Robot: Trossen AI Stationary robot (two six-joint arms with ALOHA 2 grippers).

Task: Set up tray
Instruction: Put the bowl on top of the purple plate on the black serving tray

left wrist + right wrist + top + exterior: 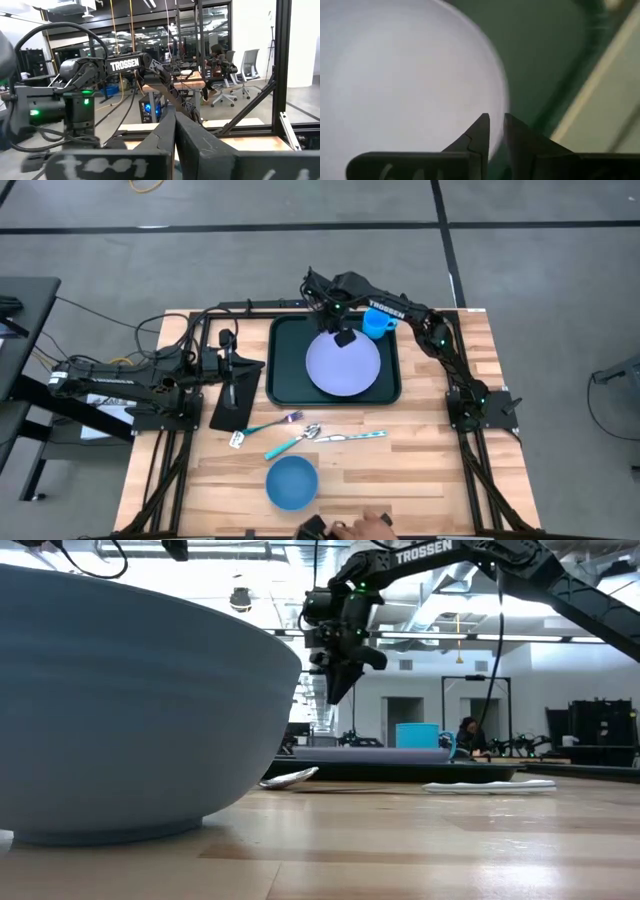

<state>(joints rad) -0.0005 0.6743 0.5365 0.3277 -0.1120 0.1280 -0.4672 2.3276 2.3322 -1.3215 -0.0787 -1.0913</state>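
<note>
The dark green tray (283, 360) (480, 772) (545, 55) lies flat in the far middle of the table. On it rest a lavender plate (343, 368) (370, 754) (405, 70) and, in its far right corner, a blue cup (378, 323) (420, 735). My right gripper (343, 338) (333, 695) (496, 119) hangs slightly open and empty above the plate's far edge, pointing down, clear of it. My left gripper (232, 372) (175, 117) waits shut at the table's left, over a flat black piece (238, 408).
On the near half of the table lie a teal-handled fork (268, 424), a spoon (292, 443) (290, 778) and a knife (352, 437) (490, 785). A blue bowl (292, 482) (120, 710) stands near the front edge. A person's hand (368, 524) shows at that edge.
</note>
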